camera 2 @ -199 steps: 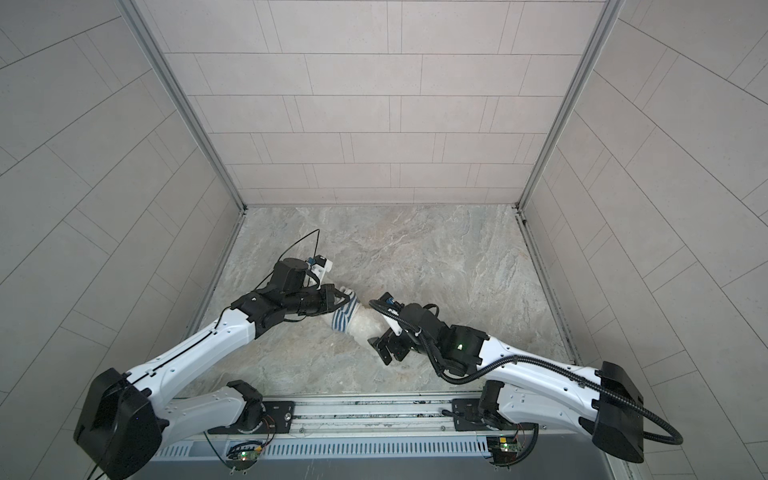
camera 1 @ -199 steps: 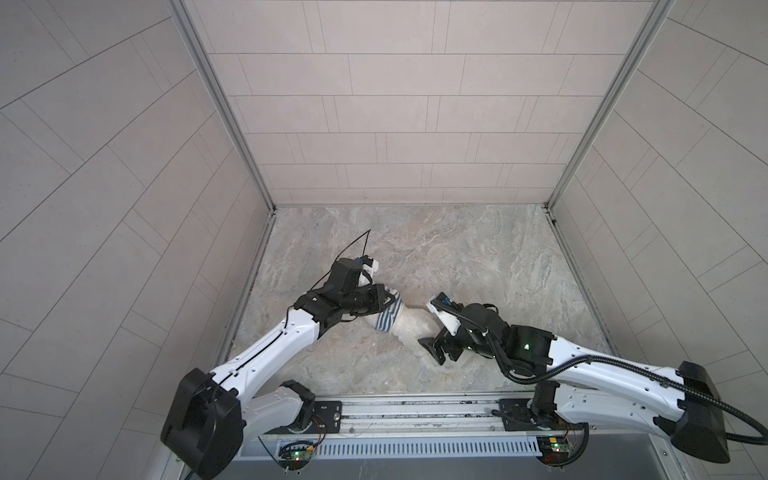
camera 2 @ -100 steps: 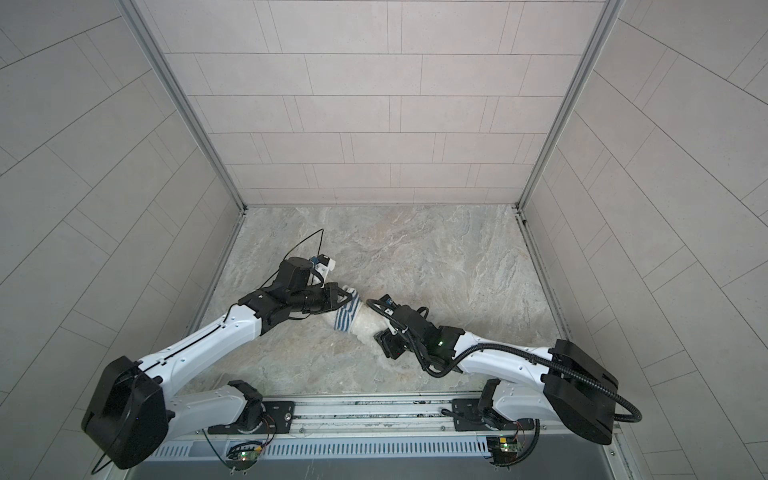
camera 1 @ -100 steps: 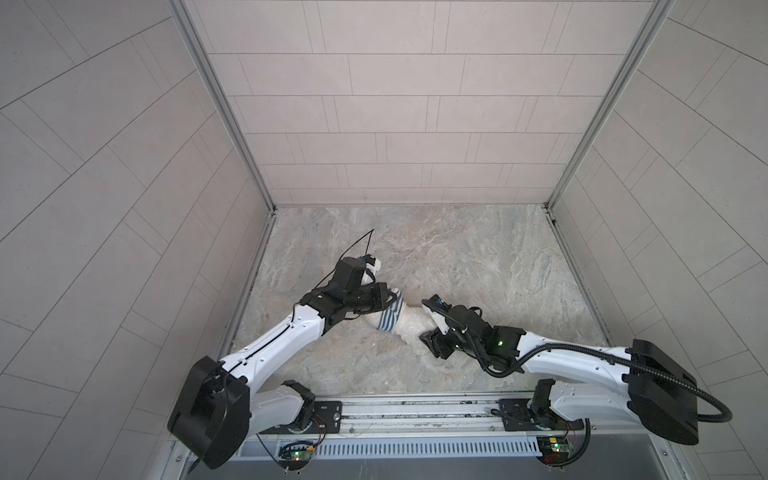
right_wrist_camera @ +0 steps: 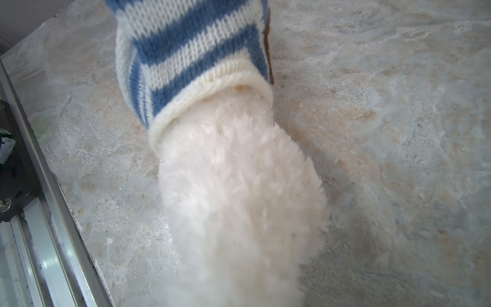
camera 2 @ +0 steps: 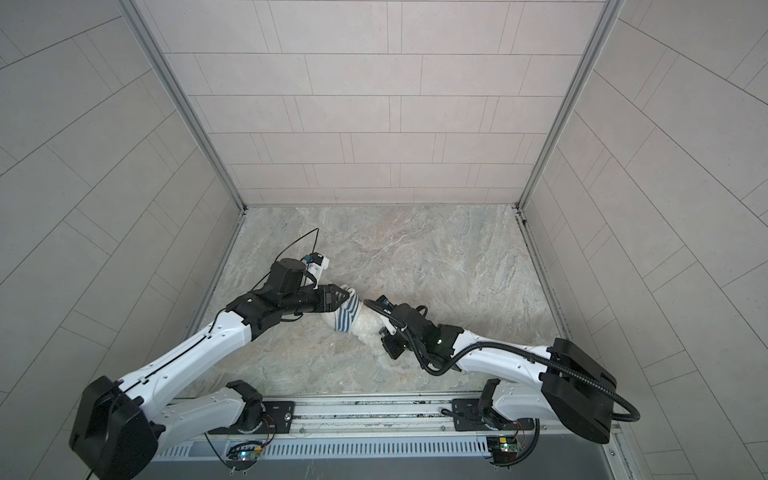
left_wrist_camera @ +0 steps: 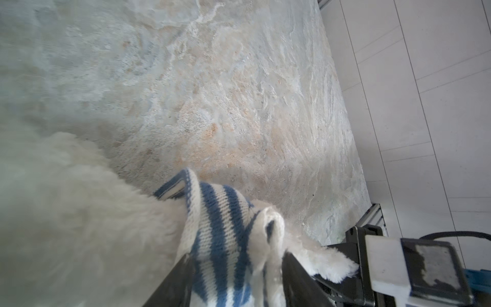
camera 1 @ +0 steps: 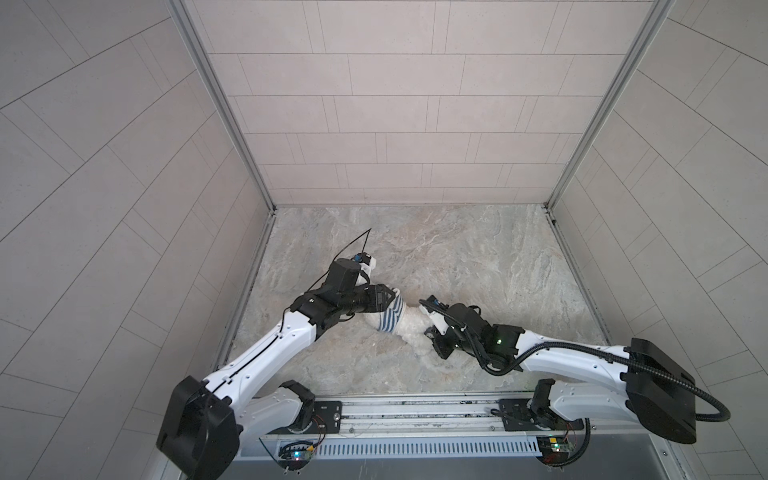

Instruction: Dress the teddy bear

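Since left tool [left_wrist_camera: 236,256] jaws parted | shirt [right_wrist_camera: 191,47] stays on teddy bear [right_wrist_camera: 239,199]

I can't see the teddy bear's [right_wrist_camera: 239,199] head, only white fur sticking out of the striped shirt [right_wrist_camera: 191,53], at its ten-o'clock end in both top views. Right gripper [camera 1: 430,338], at the four-o'clock end: fingertips lost against fur. Left gripper [left_wrist_camera: 236,256]: pinching the shirt or merely flanking it, I can't tell.

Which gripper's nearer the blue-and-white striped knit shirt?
Left. Left gripper: on the striped shirt, fabric between its fingers; right gripper: at the bare end of the fluffy white teddy bear.
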{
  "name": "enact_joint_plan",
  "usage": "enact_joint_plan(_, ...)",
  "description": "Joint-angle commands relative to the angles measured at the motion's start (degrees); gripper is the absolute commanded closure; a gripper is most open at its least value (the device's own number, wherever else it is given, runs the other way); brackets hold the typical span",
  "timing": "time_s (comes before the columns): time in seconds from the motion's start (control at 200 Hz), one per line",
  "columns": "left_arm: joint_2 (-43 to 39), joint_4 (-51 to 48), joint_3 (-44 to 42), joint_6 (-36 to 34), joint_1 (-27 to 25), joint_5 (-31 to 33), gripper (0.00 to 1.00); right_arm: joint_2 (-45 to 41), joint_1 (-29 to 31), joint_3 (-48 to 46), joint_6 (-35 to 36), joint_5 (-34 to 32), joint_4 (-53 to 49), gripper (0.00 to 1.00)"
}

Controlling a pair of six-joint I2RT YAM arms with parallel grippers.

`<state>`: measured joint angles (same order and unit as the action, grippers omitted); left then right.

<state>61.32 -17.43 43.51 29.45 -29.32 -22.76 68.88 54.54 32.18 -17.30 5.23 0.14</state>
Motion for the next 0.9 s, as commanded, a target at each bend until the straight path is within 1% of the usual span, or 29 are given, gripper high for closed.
enact_joint_plan(0.0,-4.31,-4.22,-1.43,-5.53,0.14,3.84,0.43,-2.26,-0.91,1.34,1.27,1.95,-0.90,1.00)
enact_joint_plan(0.08,-7.02,-3.43,-4.55,-4.94,0.14,3.05,0.50,-2.43,-1.78,1.94,0.36,4.04,-1.55,1.00)
enact_joint_plan(0.13,-8.25,-3.48,-6.08,-4.63,-0.09,3.22,0.55,-2.44,-1.89,2.50,0.05,4.64,-2.18,1.00)
enact_joint_plan(0.205,-9.64,-3.13,-7.69,-4.06,-0.77,3.45,0.61,-2.01,-2.14,2.97,-0.25,5.17,-3.63,1.00)
enact_joint_plan(0.345,-10.03,-3.40,-9.05,-3.60,-4.42,6.61,0.68,-0.71,-2.34,6.06,-0.80,6.25,-5.47,1.00)
enact_joint_plan(0.491,-7.93,-2.45,-9.58,-3.45,-6.54,9.23,0.72,-0.42,-2.40,6.75,-1.27,6.34,-5.88,1.00)
enact_joint_plan(0.686,-5.15,-1.31,-8.44,-4.02,-7.48,10.81,0.76,-0.86,-2.45,6.92,-1.15,6.55,-6.37,1.00)
enact_joint_plan(0.896,-4.67,-1.74,-8.23,-4.32,-8.17,11.56,0.87,-0.77,-2.84,7.10,-1.07,6.81,-6.89,1.00)
